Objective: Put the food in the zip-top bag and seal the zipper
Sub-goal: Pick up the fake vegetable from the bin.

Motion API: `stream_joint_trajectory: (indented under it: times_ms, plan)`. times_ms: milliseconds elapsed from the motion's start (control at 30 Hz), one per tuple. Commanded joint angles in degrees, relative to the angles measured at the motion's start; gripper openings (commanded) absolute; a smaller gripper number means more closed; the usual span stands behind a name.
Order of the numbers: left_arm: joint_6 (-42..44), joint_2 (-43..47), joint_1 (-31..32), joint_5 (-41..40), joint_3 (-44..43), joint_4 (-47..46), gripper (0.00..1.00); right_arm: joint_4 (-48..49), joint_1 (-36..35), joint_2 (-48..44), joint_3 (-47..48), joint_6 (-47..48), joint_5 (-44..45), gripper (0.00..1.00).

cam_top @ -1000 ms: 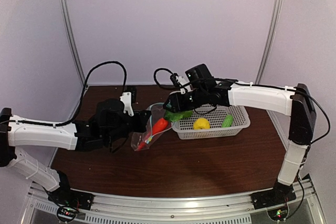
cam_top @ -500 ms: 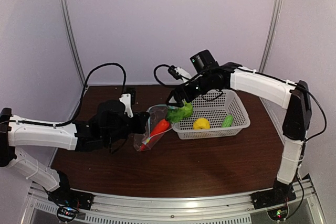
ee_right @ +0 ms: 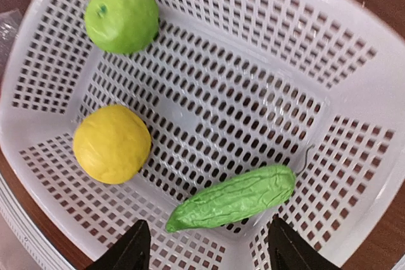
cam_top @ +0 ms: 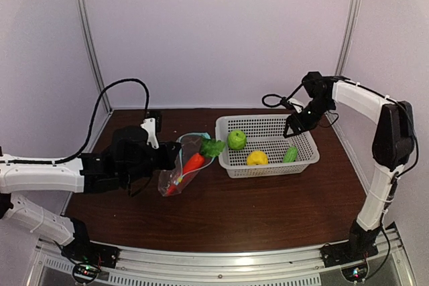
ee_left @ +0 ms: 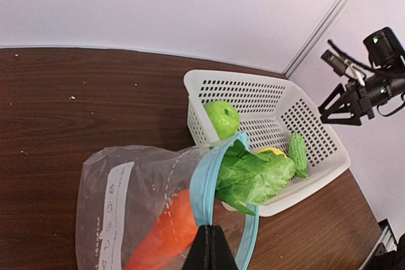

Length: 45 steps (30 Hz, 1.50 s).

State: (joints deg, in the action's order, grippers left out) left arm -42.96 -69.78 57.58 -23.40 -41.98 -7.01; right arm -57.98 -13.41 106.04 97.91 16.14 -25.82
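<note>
**Changes**
- Table (cam_top: 268,212): carrying everything; nothing on it is shifting apart from the arms and the bag with the carrot.
- Right arm (cam_top: 362,95): having pulled back from the bag mouth, it is now hanging over the basket's far right end. The right jaws are standing apart and gripping nothing.
- Left arm (cam_top: 60,173): moving slowly left, drawing the bag along. The left jaws are staying pinched shut on the mouth edge of the zip-top bag (ee_left: 120,200), propping it open just left of the basket.
- Basket (cam_top: 265,171): still holding the apple (ee_right: 121,17), lemon (ee_right: 112,143) and green oblong vegetable (ee_right: 234,197).
- Carrot (ee_left: 168,232): newly let go, its red body lying inside the bag, its leafy top (ee_left: 253,175) spilling out over the mouth.
- Zipper (ee_left: 204,188): gaping open.
- Judgement: one piece of four is going in, and that one probably needs pushing deeper before sealing.

**Obscured**
- Bag: its lower end is running out of the left wrist view.
- Leafy top: whether it is touching the basket rim, I cannot tell.
- Right fingers: all but their tips being cut off at the bottom of the right wrist view.
</note>
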Motion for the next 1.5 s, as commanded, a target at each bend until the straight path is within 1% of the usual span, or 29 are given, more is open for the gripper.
stream_joint_trajectory:
  times_ms: [0, 100, 167, 333, 367, 533, 667, 700, 800, 833, 933, 1000, 1033, 1133, 1200, 1267, 1367, 1467]
  plan:
    - [-0.8, 3.0, -0.4, -1.9, 1.3, 1.1, 0.00, -1.8, 0.6, 1.6, -5.7, -8.2, 3.0, 0.65]
    - [-1.0, 4.3, -0.4, -2.0, 1.6, 1.9, 0.00, 0.3, 0.5, 3.5, -7.5, -11.7, 5.4, 0.68]
    - [-1.5, 5.2, -0.4, -2.2, 1.8, 2.5, 0.00, 0.8, 0.5, 5.3, -7.8, -13.7, 7.8, 0.68]
    - [-3.3, 6.6, -0.4, -3.3, 3.3, 2.9, 0.00, 2.3, 0.1, 8.5, -6.8, -16.1, 8.4, 0.68]
    - [-3.4, 6.6, -0.4, -3.3, 3.3, 2.9, 0.00, 2.3, -0.3, 9.2, -6.4, -17.8, 8.8, 0.69]
    - [-3.6, 5.8, -0.4, -3.2, 2.4, 3.2, 0.00, 2.1, -2.1, 12.2, -6.3, -19.5, 10.0, 0.69]
    - [-3.2, 5.0, -0.4, -3.0, 1.2, 3.8, 0.00, 2.6, -3.4, 13.3, -6.1, -19.4, 9.6, 0.67]
    - [-3.2, 4.9, -0.4, -3.1, 1.1, 3.8, 0.00, 2.7, -3.7, 13.6, -5.7, -19.2, 9.7, 0.66]
    - [-3.0, 4.3, -0.4, -2.9, 0.7, 3.5, 0.00, 3.2, -4.3, 13.9, -4.8, -18.7, 9.6, 0.45]
    - [-3.0, 4.2, -0.4, -2.7, 0.5, 3.4, 0.00, 3.4, -4.3, 14.0, -4.5, -18.5, 10.0, 0.40]
    - [-2.8, 3.7, -0.4, -2.2, 0.2, 3.4, 0.00, 3.4, -4.3, 13.6, -3.8, -18.0, 10.4, 0.33]
    - [-2.5, 3.3, -0.4, -2.2, 0.0, 3.3, 0.00, 3.8, -4.3, 12.7, -3.5, -17.6, 10.3, 0.25]
    - [-2.3, 3.1, -0.4, -2.2, -0.1, 3.3, 0.00, 4.1, -4.2, 11.9, -3.1, -17.2, 10.4, 0.24]
    - [-1.4, 2.2, -0.4, -2.0, -1.2, 3.4, 0.00, 6.9, -3.6, 7.2, -2.8, -16.9, 7.3, 0.21]
    - [-1.1, 1.6, -0.4, -1.8, -2.0, 3.7, 0.00, 10.1, -3.5, 2.7, -3.4, -14.6, 2.5, 0.20]
    - [-1.0, 1.0, -0.4, -1.5, -2.5, 3.6, 0.00, 14.0, -3.5, -2.0, -4.7, -15.0, -4.0, 0.19]
    - [-1.6, -0.1, -0.4, -0.4, -3.0, 3.0, 0.00, 22.0, -4.2, -7.4, -7.8, -18.3, -17.9, 0.18]
    - [-2.3, -1.5, -0.5, 1.1, -3.7, 2.4, 0.00, 31.5, -7.5, -11.1, -12.3, -23.4, -24.2, 0.18]
